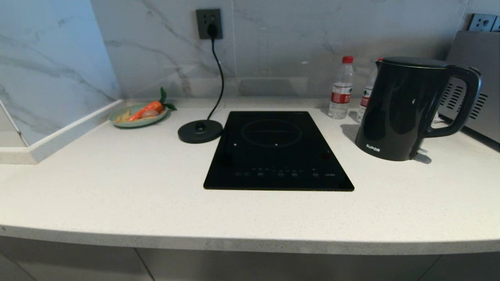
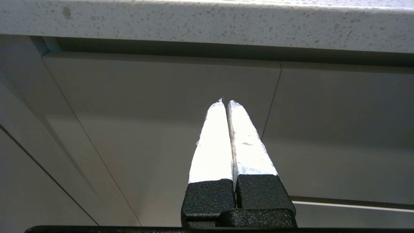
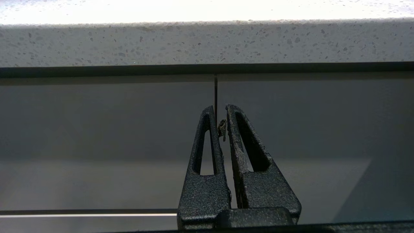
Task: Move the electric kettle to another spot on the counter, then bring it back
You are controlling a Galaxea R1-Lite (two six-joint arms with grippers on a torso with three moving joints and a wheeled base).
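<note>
- The electric kettle (image 1: 398, 113) is seen upright on the table (image 1: 117, 187), off to the right of the black cooktop (image 1: 275, 150), handle turned to the right, just in front of two water bottles (image 1: 342, 88).
- Its round power base (image 1: 200, 130) is left bare on the far side of the cooktop, cord plugged into the wall socket (image 1: 209, 24), so kettle and base are well apart.
- Progress can't really be pinned down: the kettle is off its base, which could be read as the "moved away" half done with the return trip left, or as nothing started yet. Either way, nothing is being held right now.
- The left gripper (image 2: 225, 102) is parked below the table edge, in front of the cabinet fronts (image 2: 161, 129), jaws pressed together and empty.
- The right gripper (image 3: 220, 111) is parked the same way under the edge, jaws closed to a sliver, nothing pinched.
- A plate of veg (image 1: 138, 115) is tucked in the back left corner, not involved.
- Whatever is left, a lift by the handle is still needed, and both arms have to be brought up over the edge first.
</note>
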